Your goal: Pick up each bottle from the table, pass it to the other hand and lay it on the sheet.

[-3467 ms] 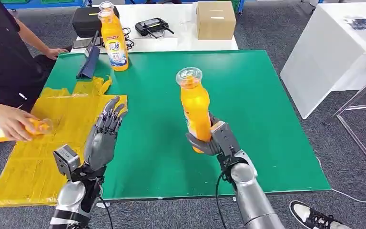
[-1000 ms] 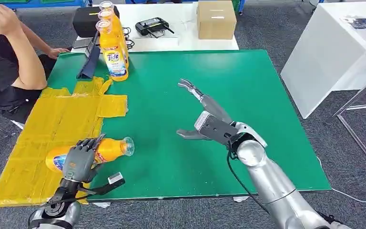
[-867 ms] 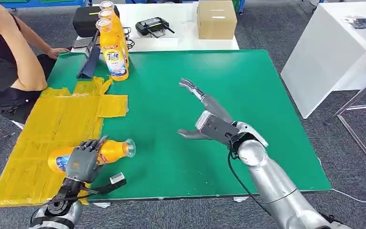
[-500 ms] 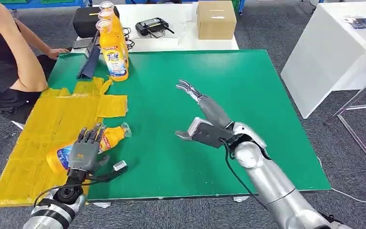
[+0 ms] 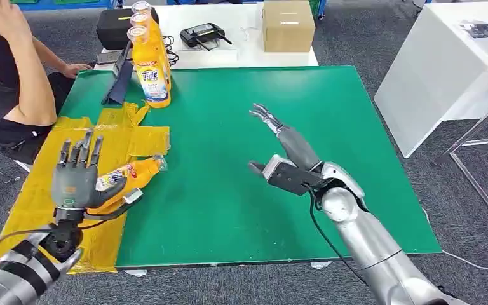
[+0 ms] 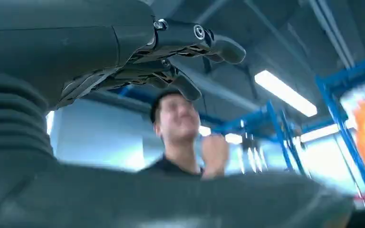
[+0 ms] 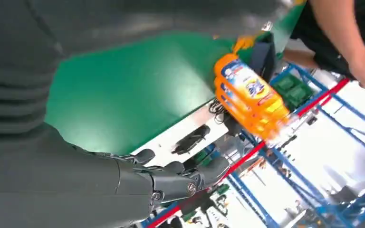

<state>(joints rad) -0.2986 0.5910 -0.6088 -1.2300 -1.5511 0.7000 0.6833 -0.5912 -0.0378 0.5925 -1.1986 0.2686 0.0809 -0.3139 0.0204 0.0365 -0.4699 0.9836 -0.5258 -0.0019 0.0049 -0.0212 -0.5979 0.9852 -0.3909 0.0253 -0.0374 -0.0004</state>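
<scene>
My left hand is open, fingers spread upward, and the bottle lies just beside my palm on the yellow sheet. I should lift clear without nudging it. My right hand hangs open; three upright bottles stand well beyond, at the counter's far edge
</scene>
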